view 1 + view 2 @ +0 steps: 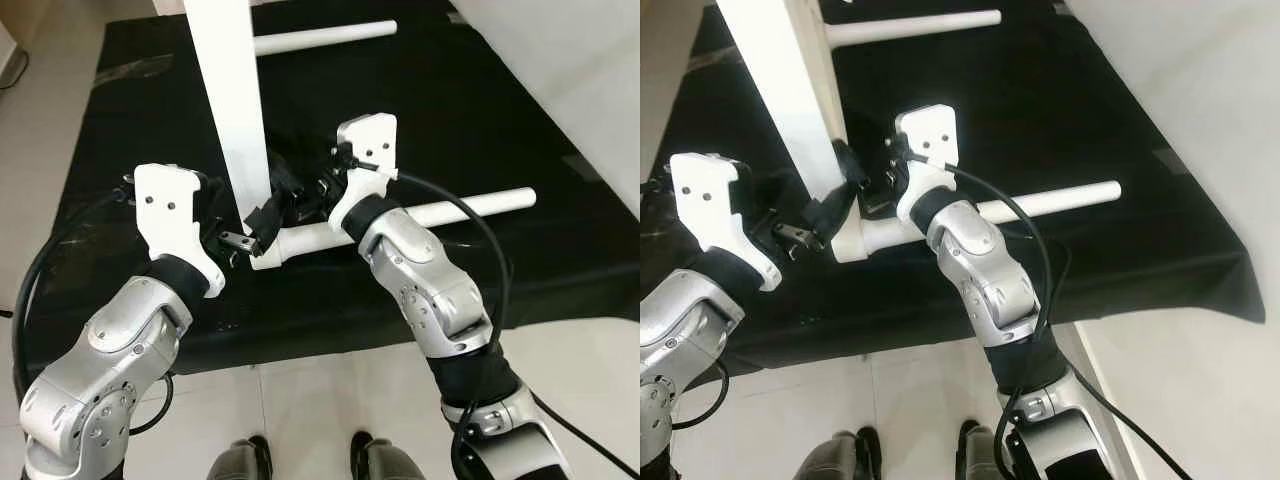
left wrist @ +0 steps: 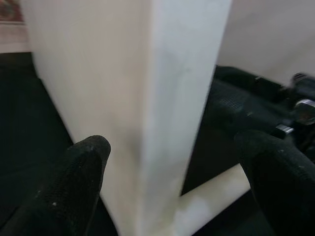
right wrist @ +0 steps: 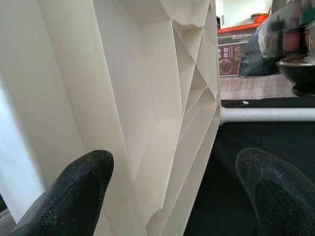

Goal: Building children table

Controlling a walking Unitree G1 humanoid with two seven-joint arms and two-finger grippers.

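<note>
While both claws flank it, white tabletop [image 1: 228, 95] stands on edge.

My table top [image 1: 230, 100] and its legs [image 1: 470, 207] are plain white against the black cloth [image 1: 480, 120]. My arms [image 1: 430, 290] are silver, with black fingers [image 2: 74, 187].

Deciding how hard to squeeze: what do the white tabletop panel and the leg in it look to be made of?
The tabletop panel looks like moulded plastic with a matt white finish: the right wrist view shows hollow ribbing on its underside. The leg is a smooth white round rod, probably plastic too, though painted wood or metal can't be ruled out. The left gripper straddles the panel, and the right gripper is beside it.
</note>
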